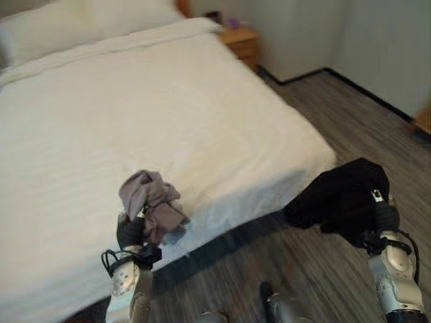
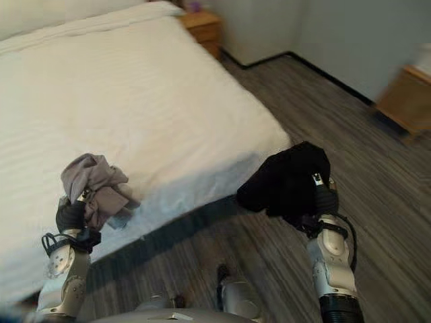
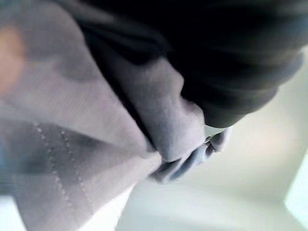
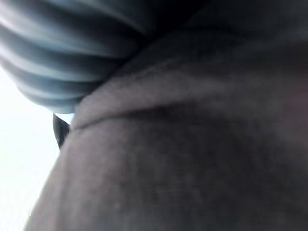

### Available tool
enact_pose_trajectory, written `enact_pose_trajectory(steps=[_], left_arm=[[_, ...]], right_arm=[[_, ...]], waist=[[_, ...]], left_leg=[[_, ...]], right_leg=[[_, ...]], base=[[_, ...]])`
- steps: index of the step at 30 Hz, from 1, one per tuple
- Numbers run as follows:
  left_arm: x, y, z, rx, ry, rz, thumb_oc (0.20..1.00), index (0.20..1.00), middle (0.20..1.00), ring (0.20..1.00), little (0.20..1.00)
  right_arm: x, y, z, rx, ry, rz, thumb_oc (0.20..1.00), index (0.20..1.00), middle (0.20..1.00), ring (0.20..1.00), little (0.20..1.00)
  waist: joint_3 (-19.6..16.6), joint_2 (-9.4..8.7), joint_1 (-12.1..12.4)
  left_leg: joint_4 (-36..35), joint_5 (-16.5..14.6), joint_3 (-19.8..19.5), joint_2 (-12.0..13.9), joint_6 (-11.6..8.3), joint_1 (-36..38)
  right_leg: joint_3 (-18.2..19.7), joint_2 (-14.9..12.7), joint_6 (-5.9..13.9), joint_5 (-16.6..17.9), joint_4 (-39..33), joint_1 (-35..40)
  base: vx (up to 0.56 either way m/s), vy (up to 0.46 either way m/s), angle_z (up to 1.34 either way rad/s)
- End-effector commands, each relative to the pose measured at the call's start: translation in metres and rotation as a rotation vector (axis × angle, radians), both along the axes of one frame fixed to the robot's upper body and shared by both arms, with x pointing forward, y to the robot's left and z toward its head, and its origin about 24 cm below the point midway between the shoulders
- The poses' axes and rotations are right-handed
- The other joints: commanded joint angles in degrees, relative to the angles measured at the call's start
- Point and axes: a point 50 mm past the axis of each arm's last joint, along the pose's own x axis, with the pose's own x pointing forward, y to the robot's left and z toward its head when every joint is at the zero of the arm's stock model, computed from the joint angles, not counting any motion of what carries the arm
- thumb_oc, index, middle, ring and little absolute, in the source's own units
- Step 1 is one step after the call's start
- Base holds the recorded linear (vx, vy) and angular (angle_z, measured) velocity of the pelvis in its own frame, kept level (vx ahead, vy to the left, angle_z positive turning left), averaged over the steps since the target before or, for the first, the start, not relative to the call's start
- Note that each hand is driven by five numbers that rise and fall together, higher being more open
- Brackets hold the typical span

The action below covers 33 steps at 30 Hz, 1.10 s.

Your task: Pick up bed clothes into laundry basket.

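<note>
A crumpled mauve-grey garment (image 1: 151,198) is bunched in my left hand (image 1: 130,232), raised just above the near edge of the white bed (image 1: 168,101). Its folds and a stitched seam press close to the left wrist view (image 3: 159,110). A black garment (image 1: 340,195) hangs from my right hand (image 1: 385,217), held in the air over the wooden floor beside the bed's right corner. The black cloth covers most of that hand and spreads across the right wrist view (image 4: 192,168).
The bed has a striped white cover and a pillow (image 1: 67,27) at its head. A wooden nightstand (image 1: 240,39) stands by the far corner, and another wooden piece (image 2: 407,94) by the right wall. Grey plank floor (image 1: 350,114) runs along the bed's right side.
</note>
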Motion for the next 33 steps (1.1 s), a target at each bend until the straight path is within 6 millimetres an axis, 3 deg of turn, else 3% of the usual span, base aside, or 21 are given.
enact_pose_trajectory(steps=[1,3,5,6,7,8,9,10,12,13,14,15,16,23,24,27,28,31,33], left_arm=[[0.013,0.011,0.05,0.139,-0.225,-0.009,0.2,0.2,0.2,0.2,0.2],[0.015,0.013,0.062,0.168,-0.269,-0.001,0.2,0.2,0.2,0.2,0.2],[0.011,0.025,0.066,0.207,-0.269,0.055,0.2,0.2,0.2,0.2,0.2],[0.009,0.029,0.065,0.218,-0.259,0.068,0.2,0.2,0.2,0.2,0.2],[0.006,0.032,0.062,0.221,-0.235,0.079,0.2,0.2,0.2,0.2,0.2],[0.002,0.035,0.057,0.219,-0.214,0.093,0.2,0.2,0.2,0.2,0.2],[0.002,0.035,0.057,0.219,-0.214,0.093,0.2,0.2,0.2,0.2,0.2],[-0.008,0.041,0.045,0.193,-0.166,0.124,0.2,0.2,0.2,0.2,0.2],[-0.009,0.043,0.041,0.183,-0.153,0.129,0.2,0.2,0.2,0.2,0.2],[-0.014,0.044,0.032,0.157,-0.118,0.149,0.2,0.2,0.2,0.2,0.2],[-0.014,0.044,0.033,0.158,-0.118,0.149,0.2,0.2,0.2,0.2,0.2],[-0.017,0.045,0.03,0.154,-0.108,0.153,0.2,0.2,0.2,0.2,0.2],[-0.023,0.049,0.03,0.158,-0.105,0.172,0.2,0.2,0.2,0.2,0.2],[-0.021,0.049,0.032,0.178,-0.105,0.166,0.2,0.2,0.2,0.2,0.2],[-0.018,0.046,0.034,0.179,-0.112,0.143,0.2,0.2,0.2,0.2,0.2],[-0.018,0.046,0.033,0.19,-0.109,0.14,0.2,0.2,0.2,0.2,0.2],[-0.022,0.053,0.034,0.233,-0.09,0.174,0.2,0.2,0.2,0.2,0.2],[-0.03,0.06,0.033,0.252,-0.072,0.215,0.2,0.2,0.2,0.2,0.2],[-0.038,0.066,0.032,0.276,-0.051,0.25,0.2,0.2,0.2,0.2,0.2]], right_arm=[[-0.01,-0.022,0.021,-0.062,-0.115,-0.101,0.2,0.2,0.2,0.2,0.2],[-0.017,-0.029,0.012,-0.032,-0.093,-0.169,0.2,0.2,0.2,0.2,0.2],[-0.022,-0.023,0.003,0.0,-0.074,-0.171,0.2,0.2,0.2,0.2,0.2],[-0.022,-0.02,0.001,-0.009,-0.061,-0.159,0.2,0.2,0.2,0.2,0.2],[-0.021,-0.016,-0.001,-0.01,-0.053,-0.155,0.2,0.2,0.2,0.2,0.2],[-0.019,-0.013,-0.003,-0.001,-0.045,-0.15,0.2,0.2,0.2,0.2,0.2],[-0.019,-0.013,-0.003,0.0,-0.045,-0.15,0.2,0.2,0.2,0.2,0.2],[-0.017,-0.006,-0.005,0.02,-0.048,-0.125,0.2,0.2,0.2,0.2,0.2],[-0.016,-0.007,-0.005,0.016,-0.038,-0.122,0.2,0.2,0.2,0.2,0.2],[-0.006,0.0,0.003,0.007,-0.076,-0.104,0.2,0.2,0.2,0.2,0.2],[-0.006,0.0,0.003,0.007,-0.076,-0.104,0.2,0.2,0.2,0.2,0.2],[0.0,0.004,0.008,-0.005,-0.098,-0.083,0.2,0.2,0.2,0.2,0.2],[0.005,0.01,0.014,-0.002,-0.121,-0.041,0.2,0.2,0.2,0.2,0.2],[0.006,0.014,0.017,-0.022,-0.12,0.024,0.2,0.2,0.2,0.2,0.2],[0.005,0.01,0.02,-0.019,-0.13,0.016,0.2,0.2,0.2,0.2,0.2],[0.005,0.008,0.02,-0.019,-0.13,0.013,0.2,0.2,0.2,0.2,0.2],[0.003,0.006,0.028,-0.011,-0.177,0.017,0.2,0.2,0.2,0.2,0.2],[-0.006,-0.001,0.029,-0.038,-0.171,-0.003,0.2,0.2,0.2,0.2,0.2],[-0.015,-0.013,0.03,-0.078,-0.16,-0.058,0.2,0.2,0.2,0.2,0.2]], waist=[[-1.9,2.44,-3.1],[-1.6,1.5,-4.4],[-0.6,0.09,-4.8],[0.0,0.18,-3.6],[0.9,0.77,-1.3],[1.3,1.42,-0.4],[1.3,1.31,-0.6],[0.9,2.01,0.3],[0.4,1.98,0.7],[-1.9,1.96,3.7],[-1.9,1.95,3.6],[-2.6,1.5,5.2],[-3.5,0.57,6.1],[-3.8,-0.01,6.0],[-2.7,-0.37,6.1],[-2.2,-0.28,5.9],[-1.1,-0.29,6.5],[-1.2,-0.95,6.5],[-1.6,-0.94,6.6]], left_leg=[[-2.8,2.7,6.2,3.3,-2.28,0.1],[-5.7,3.6,8.8,2.5,-1.36,0.1],[-6.2,4.1,11.5,1.8,-0.37,-0.6],[-5.8,4.5,13.1,2.3,-0.3,-1.2],[-5.0,4.9,16.0,3.8,-0.53,-1.9],[-4.6,5.4,17.6,4.7,-0.72,-2.3],[-4.6,5.7,17.5,4.6,-0.74,-2.4],[-5.2,6.6,20.0,6.0,-0.45,-2.3],[-5.3,6.9,20.5,5.9,-0.28,-2.3],[-4.3,6.1,22.7,6.3,-0.27,-2.6],[-4.3,6.4,22.7,6.3,-0.24,-2.8],[-3.9,6.1,24.1,6.5,-0.6,-2.9],[-4.2,6.5,25.9,7.0,-1.32,-2.9],[-2.3,8.1,24.8,10.0,-4.04,-3.3],[3.3,9.0,23.5,11.1,-4.95,-5.6],[7.1,9.6,21.9,11.5,-5.61,-7.3],[12.5,12.8,17.1,10.2,-7.04,-10.1],[9.0,12.2,15.7,8.8,-6.89,-11.9],[2.5,12.2,15.0,7.3,-6.24,-12.9]], right_leg=[[-4.3,-5.0,5.79,2.3,-5.6,3.2],[-2.7,-4.9,7.65,6.2,-7.3,0.1],[-2.9,-4.6,9.27,9.9,-8.2,-2.4],[-8.0,-5.4,9.14,7.3,-7.3,-3.1],[-18.3,-8.4,7.51,4.0,-4.5,-2.6],[-24.8,-10.7,6.09,1.4,-1.7,-1.3],[-24.9,-10.8,6.02,1.4,-1.5,-1.4],[-27.1,-12.7,4.91,-1.7,3.5,2.1],[-24.5,-12.6,4.85,-2.3,5.1,3.2],[-29.5,-16.8,5.35,-3.4,4.3,8.4],[-29.6,-16.7,5.31,-2.9,3.8,8.4],[-33.8,-17.9,5.84,-2.8,1.9,10.5],[-36.6,-17.0,6.31,-2.7,-1.0,10.2],[-34.0,-12.6,3.74,-5.1,-4.9,12.4],[-34.2,-12.2,2.45,-5.8,-5.0,13.6],[-34.5,-11.7,1.82,-6.1,-5.2,14.5],[-33.1,-11.3,0.93,-6.3,-5.9,16.0],[-32.6,-11.1,1.28,-5.9,-7.7,16.9],[-31.1,-9.7,1.77,-5.4,-9.3,17.2]], base=[[-0.19,0.235,-1.7],[-0.23,0.209,-1.14],[-0.29,0.094,-1.11],[-0.36,0.025,-1.06],[-0.31,0.03,-1.21],[-0.23,0.01,-1.32],[-0.24,0.039,-1.7],[-0.19,0.016,-1.31],[-0.15,-0.015,-0.86],[-0.08,-0.043,-0.57],[-0.09,-0.085,-0.52],[-0.07,-0.167,-0.86],[-0.05,-0.172,-0.75],[0.02,-0.22,-0.11],[-0.02,-0.234,0.19],[0.01,-0.13,0.16],[0.05,-0.054,-0.06],[0.09,-0.049,-0.15],[0.11,0.006,-0.32]])
